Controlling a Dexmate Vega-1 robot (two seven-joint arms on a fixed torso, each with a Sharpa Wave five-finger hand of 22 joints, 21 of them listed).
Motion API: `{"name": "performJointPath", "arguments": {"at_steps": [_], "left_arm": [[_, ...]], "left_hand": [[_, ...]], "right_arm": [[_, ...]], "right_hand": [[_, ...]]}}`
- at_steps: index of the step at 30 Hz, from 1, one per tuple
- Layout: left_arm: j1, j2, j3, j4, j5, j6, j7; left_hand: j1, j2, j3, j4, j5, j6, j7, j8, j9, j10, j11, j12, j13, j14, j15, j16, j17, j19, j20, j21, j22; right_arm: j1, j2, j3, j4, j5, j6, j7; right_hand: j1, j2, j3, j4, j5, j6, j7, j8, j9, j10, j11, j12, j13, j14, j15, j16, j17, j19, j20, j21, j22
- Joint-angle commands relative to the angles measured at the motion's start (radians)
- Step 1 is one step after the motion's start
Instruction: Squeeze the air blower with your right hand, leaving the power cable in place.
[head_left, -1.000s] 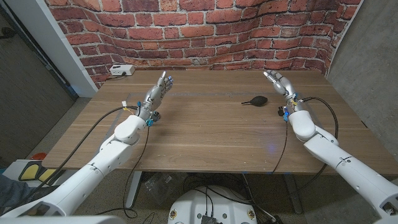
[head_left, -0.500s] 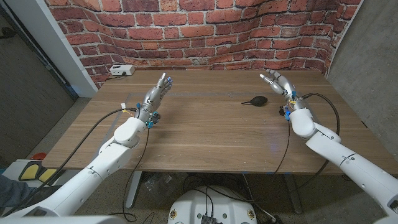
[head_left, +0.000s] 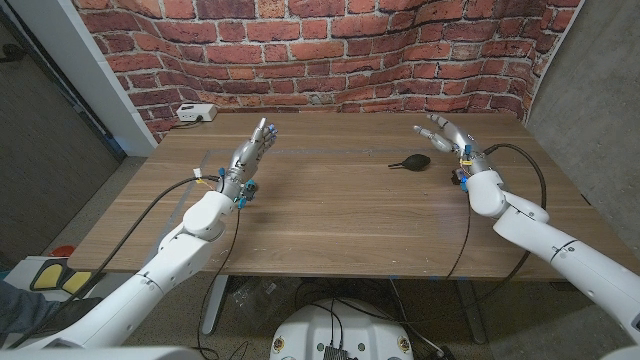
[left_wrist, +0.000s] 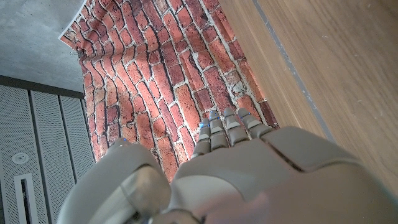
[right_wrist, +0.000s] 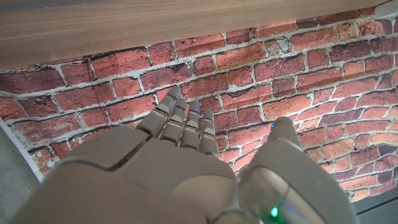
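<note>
The robot's right hand (head_left: 445, 136), fingers spread and empty, hovers near the small black rubber air blower (head_left: 413, 161) lying toward the wooden tabletop's (head_left: 330, 215) far right edge. Reaching appears under way; next, lower and close around the bulb.

A long wooden table (head_left: 330, 215) stood in front of a red brick wall (head_left: 330, 50). A small white box (head_left: 195, 113) sat at the table's far left corner, close to the wall. A thin pale line (head_left: 330, 152) ran across the top near the far edge. A grey wall (head_left: 590, 90) stood at the right end — and a grey panel (head_left: 45, 120) stood past the left end. Something yellow and white (head_left: 50, 277) lay on the floor there.
</note>
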Motion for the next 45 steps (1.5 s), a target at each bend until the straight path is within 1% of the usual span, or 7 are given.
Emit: {"name": "performJointPath", "arguments": {"at_steps": [1,15,16,17,19,28,45], "left_arm": [[0.015,-0.014,-0.006,0.010,-0.011,-0.019,0.002],[0.010,-0.023,-0.002,0.020,-0.014,-0.019,-0.002],[0.010,-0.024,-0.002,0.020,-0.016,-0.021,-0.003],[0.009,-0.024,-0.001,0.021,-0.016,-0.022,-0.004],[0.008,-0.024,-0.001,0.020,-0.015,-0.022,-0.004],[0.014,-0.026,-0.003,0.011,-0.018,-0.016,0.004],[0.026,-0.038,-0.007,0.009,-0.045,-0.014,0.005]], "left_hand": [[0.007,0.009,0.000,-0.005,-0.004,0.013,0.001,0.007,0.002,0.012,0.000,0.004,0.002,0.015,-0.001,0.002,0.003,0.009,-0.002,-0.002,0.003],[0.014,0.014,0.001,-0.007,-0.007,0.019,0.000,0.005,0.002,0.019,0.002,0.003,0.002,0.021,-0.002,0.001,0.003,0.013,0.001,-0.005,0.003],[0.014,0.014,0.001,-0.007,-0.008,0.019,-0.001,0.005,0.002,0.019,0.002,0.003,0.002,0.021,-0.001,0.001,0.003,0.013,0.001,-0.005,0.003],[0.014,0.015,0.001,-0.007,-0.008,0.019,-0.001,0.004,0.002,0.019,0.002,0.003,0.002,0.021,-0.001,0.000,0.003,0.013,0.001,-0.006,0.003],[0.015,0.016,0.001,-0.008,-0.008,0.019,-0.001,0.004,0.002,0.019,0.002,0.003,0.002,0.021,-0.002,0.000,0.003,0.013,0.001,-0.006,0.003],[0.019,0.019,0.003,-0.008,-0.010,0.021,-0.001,0.002,0.002,0.021,0.000,0.001,0.003,0.024,-0.002,-0.001,0.003,0.014,0.002,-0.009,0.003],[0.020,0.026,0.001,-0.007,-0.015,0.030,0.002,0.000,0.002,0.022,0.003,-0.003,0.003,0.024,0.001,-0.005,0.004,0.006,0.001,-0.019,0.004]], "right_arm": [[0.034,-0.045,-0.045,-0.052,-0.077,-0.117,0.062],[0.063,-0.085,-0.077,-0.141,-0.101,-0.265,0.199],[0.066,-0.087,-0.081,-0.144,-0.105,-0.272,0.204],[0.069,-0.087,-0.085,-0.146,-0.110,-0.280,0.208],[0.076,-0.089,-0.094,-0.149,-0.120,-0.295,0.222],[0.107,-0.099,-0.119,-0.176,-0.137,-0.363,0.297],[0.184,-0.112,-0.199,-0.201,-0.218,-0.471,0.447]], "right_hand": [[0.011,0.001,0.006,-0.005,-0.003,-0.006,0.002,-0.003,0.002,-0.008,0.001,-0.002,0.005,-0.006,-0.001,-0.002,0.002,-0.002,-0.029,-0.002,0.003],[0.024,0.003,0.011,-0.010,-0.004,-0.017,0.006,-0.007,0.002,-0.022,0.007,-0.008,0.005,-0.016,0.001,-0.004,0.002,-0.007,-0.027,-0.007,0.003],[0.029,0.003,0.013,-0.012,-0.005,0.010,-0.004,0.004,0.004,-0.023,0.008,-0.009,0.005,-0.017,0.000,-0.003,0.003,-0.007,-0.027,-0.008,0.004],[0.033,0.004,0.014,-0.013,-0.005,0.023,-0.004,0.009,0.005,-0.022,0.009,-0.008,0.005,-0.017,0.000,-0.003,0.003,-0.007,-0.027,-0.009,0.004],[0.036,0.005,0.016,-0.014,-0.004,0.027,-0.003,0.011,0.006,-0.019,0.008,-0.007,0.005,-0.017,0.000,-0.002,0.003,-0.006,-0.026,-0.009,0.004],[0.050,-0.003,0.018,-0.021,-0.002,-0.022,0.010,-0.008,0.007,-0.020,0.009,-0.008,0.006,-0.016,0.000,0.000,0.003,-0.006,-0.025,-0.011,0.004],[0.103,-0.003,0.037,-0.037,0.002,-0.046,0.019,-0.011,0.007,-0.047,0.012,-0.017,0.006,-0.040,0.001,-0.005,0.003,-0.021,-0.022,-0.021,0.002]]}}
